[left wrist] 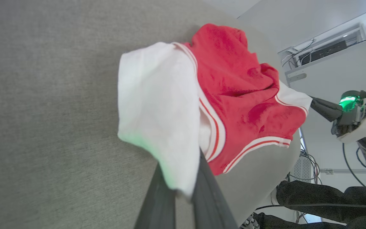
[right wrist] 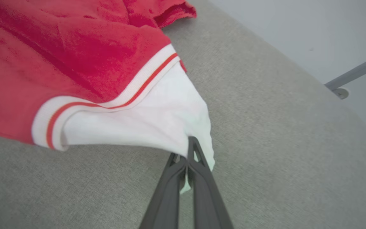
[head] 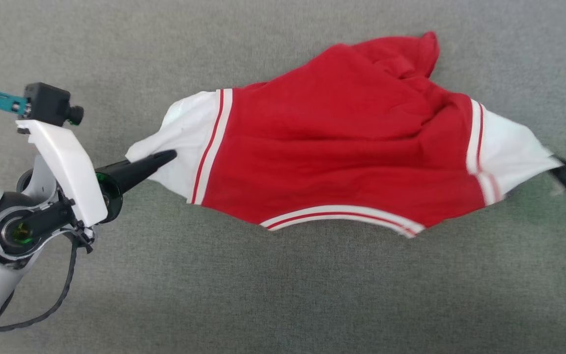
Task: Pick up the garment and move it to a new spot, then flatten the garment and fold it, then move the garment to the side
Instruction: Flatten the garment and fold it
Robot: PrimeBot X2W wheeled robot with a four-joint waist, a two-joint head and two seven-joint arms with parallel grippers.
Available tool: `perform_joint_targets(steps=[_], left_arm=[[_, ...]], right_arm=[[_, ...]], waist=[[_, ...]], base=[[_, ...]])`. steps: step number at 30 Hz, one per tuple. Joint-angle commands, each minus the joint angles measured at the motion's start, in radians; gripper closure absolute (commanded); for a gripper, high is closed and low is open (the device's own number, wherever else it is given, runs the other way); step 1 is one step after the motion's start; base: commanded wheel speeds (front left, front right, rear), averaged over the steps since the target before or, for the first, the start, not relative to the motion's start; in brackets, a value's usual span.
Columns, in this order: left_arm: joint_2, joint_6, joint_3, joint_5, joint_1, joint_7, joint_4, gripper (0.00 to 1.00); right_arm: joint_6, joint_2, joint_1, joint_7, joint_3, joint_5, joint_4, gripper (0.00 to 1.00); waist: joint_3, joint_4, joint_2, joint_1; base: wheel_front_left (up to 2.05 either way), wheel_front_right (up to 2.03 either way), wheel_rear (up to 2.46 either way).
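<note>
Stretching the garment across the centre of the head view, over the grey tabletop. Pinching its white panel at centre-left in the left gripper, clenched on cloth. Clamping the opposite white end at the right edge in the right gripper, also clenched. Calling, by the look of it, for an even outward pull and a level lowering. Losing the right gripper's body past the frame edge. Struggling to tell whether the sagging middle is touching down.
</note>
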Motion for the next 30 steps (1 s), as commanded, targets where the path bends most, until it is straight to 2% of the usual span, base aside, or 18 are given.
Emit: perform_joint_targets(steps=[1, 4, 8, 11, 14, 19, 20, 23, 24, 25, 30], left_arm=[[0.008, 0.001, 0.020, -0.021, 0.021, -0.021, -0.032, 1.00], [0.016, 0.001, 0.063, -0.040, 0.045, -0.063, -0.106, 1.00], [-0.003, 0.001, 0.121, -0.049, 0.043, -0.114, -0.171, 1.00], [-0.036, 0.001, 0.166, -0.058, -0.015, -0.126, -0.162, 1.00], [-0.098, 0.001, 0.223, -0.073, -0.110, -0.147, -0.075, 1.00], [-0.190, 0.001, 0.282, -0.020, -0.347, -0.188, 0.110, 1.00], [-0.190, 0.001, 0.282, -0.020, -0.347, -0.188, 0.110, 1.00], [-0.226, 0.001, 0.305, 0.037, -0.500, -0.245, 0.245, 1.00], [-0.232, 0.001, 0.310, 0.066, -0.553, -0.271, 0.290, 1.00], [-0.251, 0.001, 0.319, 0.105, -0.663, -0.317, 0.383, 1.00], [-0.296, 0.001, 0.362, 0.139, -0.908, -0.402, 0.555, 1.00]], right_arm=[[-0.005, -0.009, 0.029, -0.013, -0.050, 0.008, -0.022, 1.00], [-0.005, -0.014, 0.074, -0.020, -0.155, 0.016, -0.078, 1.00], [-0.005, -0.007, 0.068, -0.032, -0.275, 0.053, -0.143, 1.00], [-0.005, 0.014, -0.017, -0.031, -0.324, 0.059, -0.156, 1.00], [-0.005, 0.072, -0.180, -0.016, -0.309, 0.055, -0.124, 1.00], [-0.005, 0.233, -0.549, -0.003, -0.251, -0.021, 0.046, 1.00], [-0.005, 0.233, -0.549, -0.003, -0.251, -0.021, 0.046, 1.00], [-0.005, 0.336, -0.766, -0.031, -0.240, -0.078, 0.187, 1.00], [-0.005, 0.364, -0.835, -0.048, -0.246, -0.096, 0.231, 1.00], [-0.005, 0.410, -0.969, -0.089, -0.253, -0.141, 0.325, 1.00], [-0.005, 0.486, -1.258, -0.247, -0.322, -0.265, 0.539, 1.00]], waist=[[-0.033, -0.001, 0.0000, 0.0000], [-0.046, -0.001, 0.0000, 0.0000], [-0.026, 0.000, 0.0000, 0.0000], [0.019, 0.002, 0.0000, 0.0000], [0.079, 0.000, 0.0000, 0.0000], [0.190, -0.025, 0.0000, 0.0000], [0.190, -0.025, 0.0000, 0.0000], [0.244, -0.039, 0.0000, 0.0000], [0.257, -0.043, 0.0000, 0.0000], [0.276, -0.050, 0.0000, 0.0000], [0.290, -0.055, 0.0000, 0.0000]], base=[[0.00, 0.00, 0.00], [0.00, 0.00, 0.00], [0.00, 0.00, 0.00], [0.00, 0.00, 0.00], [0.00, 0.00, 0.00], [0.00, 0.00, 0.00], [0.00, 0.00, 0.00], [0.00, 0.00, 0.00], [0.00, 0.00, 0.00], [0.00, 0.00, 0.00], [0.00, 0.00, 0.00]])
